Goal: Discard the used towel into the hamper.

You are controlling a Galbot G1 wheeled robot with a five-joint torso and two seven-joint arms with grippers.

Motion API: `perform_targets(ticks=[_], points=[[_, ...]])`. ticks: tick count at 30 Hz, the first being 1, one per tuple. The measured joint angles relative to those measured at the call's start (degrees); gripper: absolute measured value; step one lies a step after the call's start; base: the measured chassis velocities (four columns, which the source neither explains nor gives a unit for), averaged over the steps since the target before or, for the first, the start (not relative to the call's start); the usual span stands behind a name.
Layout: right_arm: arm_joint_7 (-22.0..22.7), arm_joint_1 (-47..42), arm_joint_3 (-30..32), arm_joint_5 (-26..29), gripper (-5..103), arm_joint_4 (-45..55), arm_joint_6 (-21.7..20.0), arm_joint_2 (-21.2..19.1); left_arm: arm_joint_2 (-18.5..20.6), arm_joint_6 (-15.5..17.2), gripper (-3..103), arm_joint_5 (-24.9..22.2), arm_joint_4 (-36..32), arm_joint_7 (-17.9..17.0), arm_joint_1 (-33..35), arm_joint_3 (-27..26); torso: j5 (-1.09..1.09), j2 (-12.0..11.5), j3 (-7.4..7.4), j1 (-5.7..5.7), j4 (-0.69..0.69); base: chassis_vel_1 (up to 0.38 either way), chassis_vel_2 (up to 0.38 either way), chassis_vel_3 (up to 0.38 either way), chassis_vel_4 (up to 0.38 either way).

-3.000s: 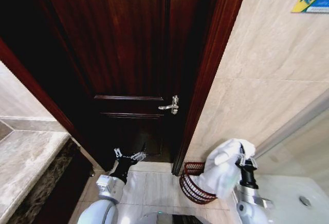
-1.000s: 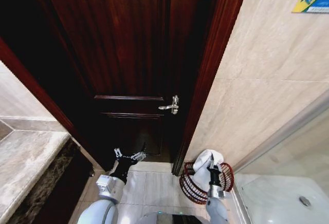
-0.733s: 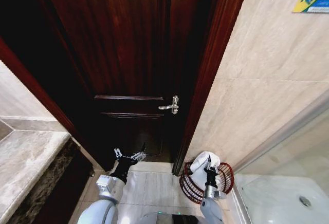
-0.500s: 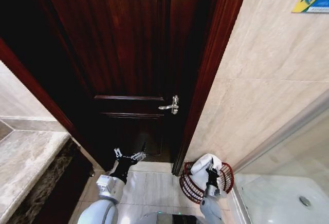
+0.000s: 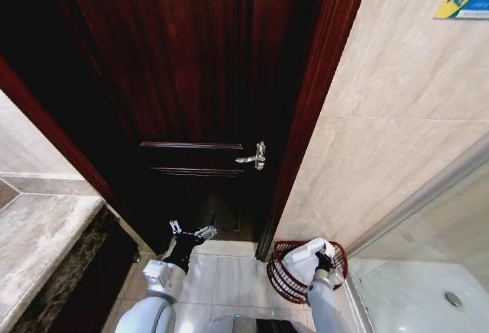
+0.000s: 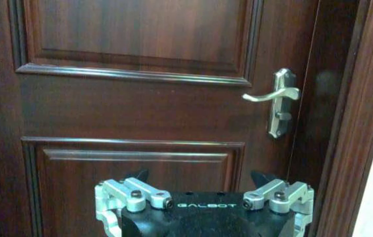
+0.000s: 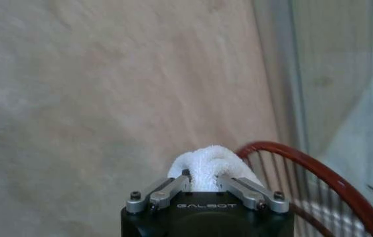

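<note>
Towel (image 5: 306, 260) pinched in right end effector (image 5: 327, 260), over hamper (image 5: 284, 281).

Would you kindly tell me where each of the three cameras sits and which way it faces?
Head view: high on the robot, looking down at the door, both arms, the left claw and the right claw with the towel at the hamper.
Left wrist view: behind the open left claw, facing the door handle.
Right wrist view: behind the right claw, shut on the towel, beside the hamper rim.
Shared: handle, towel, hamper.
</note>
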Motion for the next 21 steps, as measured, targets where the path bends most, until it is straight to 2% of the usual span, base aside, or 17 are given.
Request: perform_targets(ticks=[1,3,6,8,9,11,12,14,16,17,18,20,21], points=[[0.85,0.23,0.38,1.37,6,-1.10,-1.64,-0.61,0.00,0.00,100,0.00,0.00,0.00,0.00,0.00,-0.01,0.00,0.00,0.00,-0.03,0.000,0.000,0.000,0.000],[1.27,0.58,0.46,2.17,6,-2.01,-2.41,-0.97,0.00,0.00,100,0.00,0.00,0.00,0.00,-0.01,-0.02,0.00,0.00,0.00,-0.04,0.000,0.000,0.000,0.000],[2.54,2.47,0.82,4.19,6,-5.66,-4.12,-1.86,0.00,0.00,100,0.00,0.00,0.00,0.00,0.00,0.00,0.00,0.00,0.00,-0.02,0.000,0.000,0.000,0.000],[3.36,4.02,0.94,5.88,2,-9.12,-7.28,-2.73,0.00,0.00,100,0.00,0.00,0.00,0.00,0.00,-0.01,0.00,0.00,0.00,-0.02,0.000,0.000,0.000,0.000],[3.36,4.02,0.94,5.88,2,-9.12,-7.28,-2.73,0.00,0.00,100,0.00,0.00,0.00,0.00,0.00,-0.01,0.00,0.00,0.00,-0.02,0.000,0.000,0.000,0.000],[3.39,5.03,0.96,6.88,5,-11.21,-10.89,-2.98,0.00,0.00,100,0.00,0.00,0.00,0.00,0.00,-0.01,0.00,0.00,0.00,-0.03,0.000,0.000,0.000,0.000],[3.11,6.13,0.98,7.33,15,-13.43,-12.85,-3.02,0.00,0.00,100,0.00,0.00,0.00,0.00,-0.01,-0.01,0.00,0.00,0.00,-0.03,0.000,0.000,0.000,0.000],[2.67,6.81,1.04,7.38,15,-14.73,-13.47,-2.96,0.00,0.00,100,0.00,0.00,0.00,0.00,0.00,0.01,0.00,0.00,0.00,-0.03,0.000,0.000,0.000,0.000],[1.48,7.49,1.08,7.15,26,-15.66,-13.76,-2.68,0.00,0.00,100,0.00,0.00,0.00,0.00,0.00,0.01,0.00,0.00,0.00,-0.02,0.000,0.000,0.000,0.000],[-0.79,6.48,1.07,4.09,31,-13.66,-13.99,-2.39,0.00,0.00,100,0.00,0.00,0.00,0.00,0.00,0.01,0.00,0.00,0.00,0.00,0.000,0.000,0.000,0.000],[-0.79,6.48,1.07,4.09,31,-13.66,-13.99,-2.39,0.00,0.00,100,0.00,0.00,0.00,0.00,0.00,0.01,0.00,0.00,0.00,0.00,0.000,0.000,0.000,0.000],[-2.32,5.76,1.07,0.01,42,-13.28,-14.45,-2.50,0.00,0.00,100,0.00,0.00,0.00,0.00,0.00,-0.03,0.00,0.00,0.00,-0.02,0.000,0.000,0.000,0.000],[-2.68,5.70,1.02,-2.22,47,-14.51,-16.13,-2.88,0.00,0.00,100,0.00,0.00,0.00,0.00,0.00,-0.01,0.00,0.00,0.00,-0.03,0.000,0.000,0.000,0.000]])
